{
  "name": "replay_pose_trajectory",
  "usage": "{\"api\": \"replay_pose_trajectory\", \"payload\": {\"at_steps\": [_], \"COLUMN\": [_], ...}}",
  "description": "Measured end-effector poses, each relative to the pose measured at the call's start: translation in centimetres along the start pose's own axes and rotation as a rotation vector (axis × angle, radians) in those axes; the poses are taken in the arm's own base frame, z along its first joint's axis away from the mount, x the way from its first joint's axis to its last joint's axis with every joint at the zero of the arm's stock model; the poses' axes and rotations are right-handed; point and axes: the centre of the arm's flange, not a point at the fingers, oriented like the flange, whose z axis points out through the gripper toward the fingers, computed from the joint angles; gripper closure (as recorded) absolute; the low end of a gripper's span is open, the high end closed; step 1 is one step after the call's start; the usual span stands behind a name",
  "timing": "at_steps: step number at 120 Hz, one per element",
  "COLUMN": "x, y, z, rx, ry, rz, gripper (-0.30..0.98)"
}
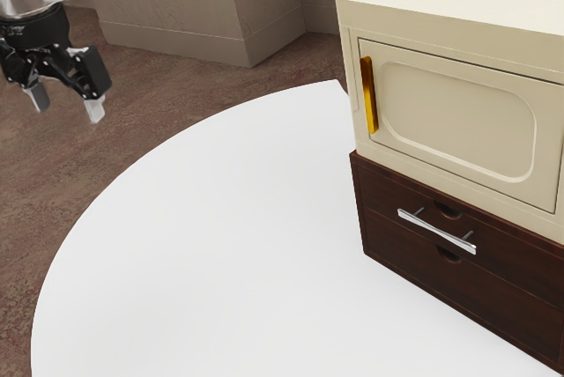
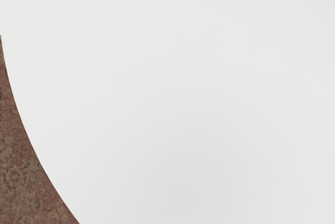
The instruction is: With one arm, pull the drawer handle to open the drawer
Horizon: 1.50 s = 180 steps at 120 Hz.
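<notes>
My gripper [image 1: 66, 108] hangs at the exterior view's upper left, fingers spread apart with nothing between them, well away from the furniture. At the exterior view's right stands a dark brown wooden drawer unit [image 1: 379, 240]. A silver bar handle [image 1: 436, 232] runs across its front, between two dark rounded notches. The front looks flush, with no drawer pulled out. The wrist view looks down on the white table top [image 2: 172, 88].
A cream cabinet [image 1: 467, 121] with a yellow vertical handle [image 1: 368, 95] and a top rail sits on the drawer unit. Both rest on the round white table [image 1: 220, 245], whose curved edge faces my arm. Brown floor and beige walls lie beyond.
</notes>
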Motion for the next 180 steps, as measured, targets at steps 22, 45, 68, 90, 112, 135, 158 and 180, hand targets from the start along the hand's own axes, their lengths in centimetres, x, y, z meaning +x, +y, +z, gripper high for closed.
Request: {"api": "replay_pose_trajectory", "payload": {"at_steps": [22,45,68,90,112,135,158,180], "x": [0.5,0.6,0.8,1.6,1.9,2.3,3.2,3.3], "y": [0.0,-0.2,3.9,7.2,9.4,11.7,13.2,14.0], "z": [-0.5,-0.8,-1.2,0.1,1.1,4.4,8.9,11.6], "rx": [0.003,0.001,0.001,0.009,0.017,0.034,0.048,0.054], "ry": [0.05,0.074,0.088,0.073,0.07,0.033,0.017,0.043], "rz": [0.001,0.0,0.082,0.146,0.189,0.244,0.316,0.386], "gripper": [0.0,0.0,0.0,0.0,0.0,0.0,0.0,0.0]}}
